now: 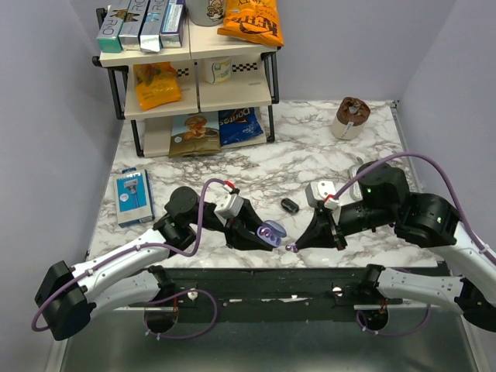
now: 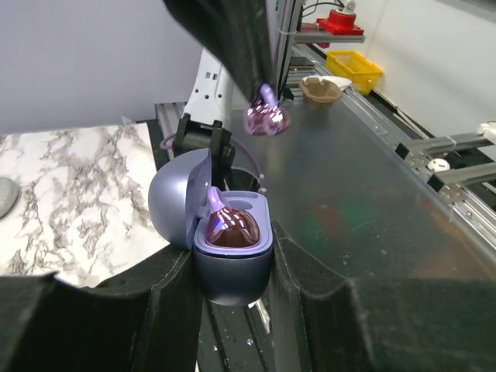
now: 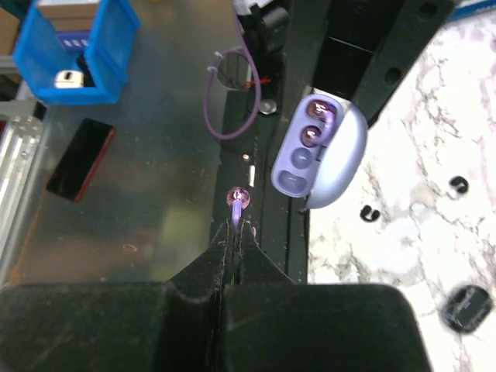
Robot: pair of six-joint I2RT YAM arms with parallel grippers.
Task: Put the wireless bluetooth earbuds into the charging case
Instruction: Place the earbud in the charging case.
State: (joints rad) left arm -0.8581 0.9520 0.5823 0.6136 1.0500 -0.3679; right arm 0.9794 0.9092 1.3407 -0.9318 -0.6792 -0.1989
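**Right gripper (image 3: 235, 230) has an earbud pinched, just beside the open case (image 2: 231, 263) in your left gripper (image 2: 232, 275).**

Your right gripper is closed tight on the held earbud (image 3: 238, 199). Your left gripper is clamped narrow on the base of the case, with the lid (image 2: 177, 198) standing open. In the top view the case lies at 10 o'clock from the held earbud, just beside it and not touching. In the right wrist view the case sits at 2 o'clock, with its long axis running 1 to 7 o'clock. In the left wrist view the held earbud hangs at 12 o'clock above the case mouth, apart from it. The right arm is the one that has to close that gap.

You have one case and two earbuds: the held earbud and the seated earbud (image 2: 232, 229) already in the base. The free well is plainly visible in the right wrist view, so judge your line-up before lowering.
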